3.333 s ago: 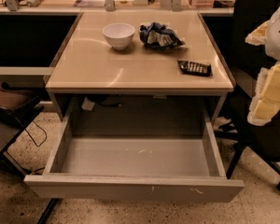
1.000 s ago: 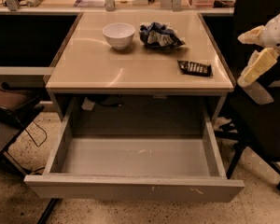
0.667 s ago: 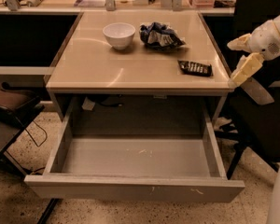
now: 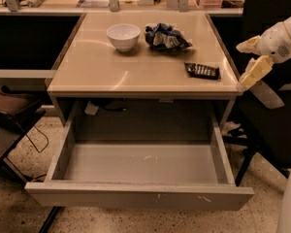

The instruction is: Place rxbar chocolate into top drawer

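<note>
The rxbar chocolate (image 4: 202,70) lies flat in its dark wrapper on the desk top (image 4: 111,67), near the right edge. The top drawer (image 4: 140,166) is pulled out below the desk, and nothing lies on its scuffed grey floor. My gripper (image 4: 248,61) hangs at the right edge of the desk, just right of the bar and a little above the desk top. Its pale fingers (image 4: 254,73) are spread open and hold nothing. It does not touch the bar.
A white bowl (image 4: 123,36) and a wrinkly blue-and-white bag (image 4: 166,37) sit at the back of the desk. A dark office chair (image 4: 274,130) stands to the right behind my arm. Another chair (image 4: 12,115) and cables are at the left.
My gripper has come leftward and down from the right edge of the view to the desk's right edge near the bar. The bar, bowl, bag and drawer have not moved.
</note>
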`<state>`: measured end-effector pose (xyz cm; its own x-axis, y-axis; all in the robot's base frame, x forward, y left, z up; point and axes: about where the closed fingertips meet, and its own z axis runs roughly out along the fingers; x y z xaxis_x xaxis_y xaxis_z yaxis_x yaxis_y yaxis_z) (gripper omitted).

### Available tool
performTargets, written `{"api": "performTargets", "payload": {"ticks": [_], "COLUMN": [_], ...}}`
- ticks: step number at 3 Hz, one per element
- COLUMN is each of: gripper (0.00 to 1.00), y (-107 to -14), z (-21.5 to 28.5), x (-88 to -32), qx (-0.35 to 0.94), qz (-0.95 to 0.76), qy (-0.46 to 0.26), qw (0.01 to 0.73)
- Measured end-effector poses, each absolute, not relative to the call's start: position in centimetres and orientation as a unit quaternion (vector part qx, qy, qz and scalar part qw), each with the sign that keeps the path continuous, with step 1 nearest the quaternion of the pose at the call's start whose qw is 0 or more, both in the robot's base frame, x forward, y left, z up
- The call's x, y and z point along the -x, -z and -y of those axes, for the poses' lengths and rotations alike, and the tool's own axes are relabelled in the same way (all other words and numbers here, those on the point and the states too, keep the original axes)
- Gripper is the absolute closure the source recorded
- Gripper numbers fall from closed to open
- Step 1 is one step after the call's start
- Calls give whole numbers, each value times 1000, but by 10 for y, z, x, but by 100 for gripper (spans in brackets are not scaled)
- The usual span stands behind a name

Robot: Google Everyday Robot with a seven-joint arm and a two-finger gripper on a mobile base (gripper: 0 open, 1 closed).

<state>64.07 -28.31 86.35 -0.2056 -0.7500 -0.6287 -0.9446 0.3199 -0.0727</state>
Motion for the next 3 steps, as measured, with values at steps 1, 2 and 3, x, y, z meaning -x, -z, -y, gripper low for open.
{"api": "performTargets", "payload": {"ticks": [1, 2, 3], "gripper": [0, 0, 0], "y": [-859, -846, -833], "z": [260, 214, 183], "x": [-645, -673, -697], "qx": [578, 589, 594], "qz": [-722, -674, -660], "qy": [-223, -291, -310], "qw": [308, 336, 339]}}
